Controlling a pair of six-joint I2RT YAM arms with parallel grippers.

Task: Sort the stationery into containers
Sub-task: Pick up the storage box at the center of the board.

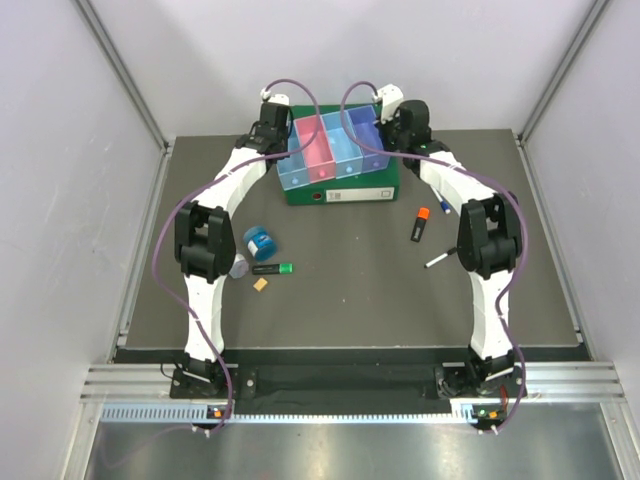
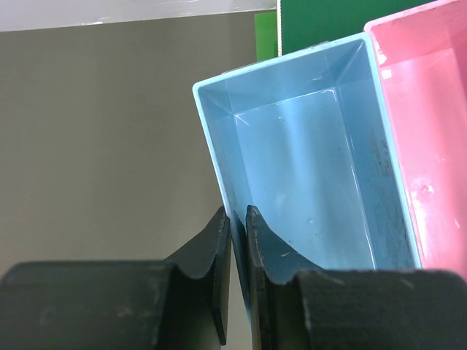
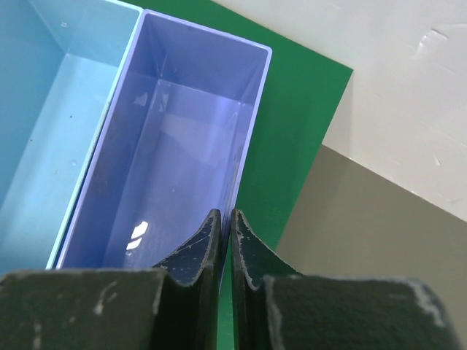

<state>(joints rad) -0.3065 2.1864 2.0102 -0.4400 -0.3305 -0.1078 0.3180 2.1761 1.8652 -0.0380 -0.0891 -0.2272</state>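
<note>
Left wall of end light-blue bin [image 2: 306,182] being pinched by left tool [image 2: 237,215], one finger inside, one outside. Right wall of purple bin [image 3: 175,160] being clamped likewise by right tool [image 3: 225,217]. Four-bin row [image 1: 335,160] being carried on green binder [image 1: 350,193] at far end of worktop [image 1: 350,300]. Being borne loose on worktop: blue tin [image 1: 260,241], green-capped highlighter [image 1: 272,268], orange block [image 1: 260,284], orange-capped highlighter [image 1: 420,224], black-capped pen [image 1: 439,258]. Grey tin [image 1: 238,267] and blue-capped pen [image 1: 441,208] being partly hidden by arms. Bins being cut off at frame edges in wrist views.
</note>
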